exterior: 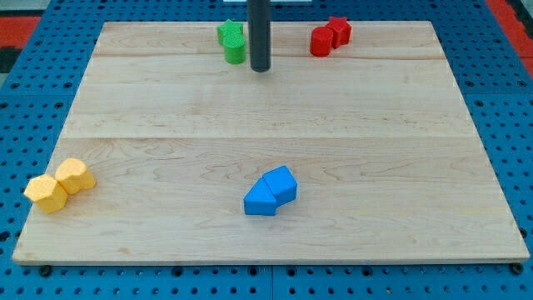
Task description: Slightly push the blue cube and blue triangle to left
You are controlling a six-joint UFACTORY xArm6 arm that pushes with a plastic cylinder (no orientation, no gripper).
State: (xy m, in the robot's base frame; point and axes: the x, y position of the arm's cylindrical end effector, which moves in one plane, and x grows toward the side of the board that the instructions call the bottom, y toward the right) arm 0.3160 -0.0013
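Two blue blocks lie touching below the board's middle: the blue cube (280,183) on the right and the blue triangle (260,200) at its lower left. My tip (260,68) is near the view's top, far above the blue pair and slightly to their left. It stands just right of the green blocks, touching none of the blocks that I can see.
Two green blocks (232,41) sit at the top edge left of my tip. Two red blocks (330,37) sit at the top right of centre. Two yellow blocks (59,184) lie at the lower left. The wooden board (266,125) rests on a blue pegboard.
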